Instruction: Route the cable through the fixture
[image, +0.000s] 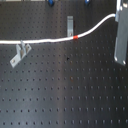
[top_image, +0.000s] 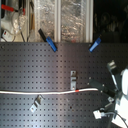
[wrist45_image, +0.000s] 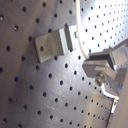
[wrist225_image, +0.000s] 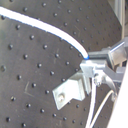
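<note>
One white cable (image: 50, 40); three metal fixtures (image: 20, 53) (image: 70, 23); two blue clamps (top_image: 48, 41) (top_image: 96, 44).

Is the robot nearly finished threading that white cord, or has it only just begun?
Partly there, it seems. In the first exterior view the cable already crosses the small bracket near the first exterior view's left. In hand: its far end rises to the gripper by the first exterior view's right edge. Left: the upright bracket stands apart from the cord, whose red band lies just below it.
</note>
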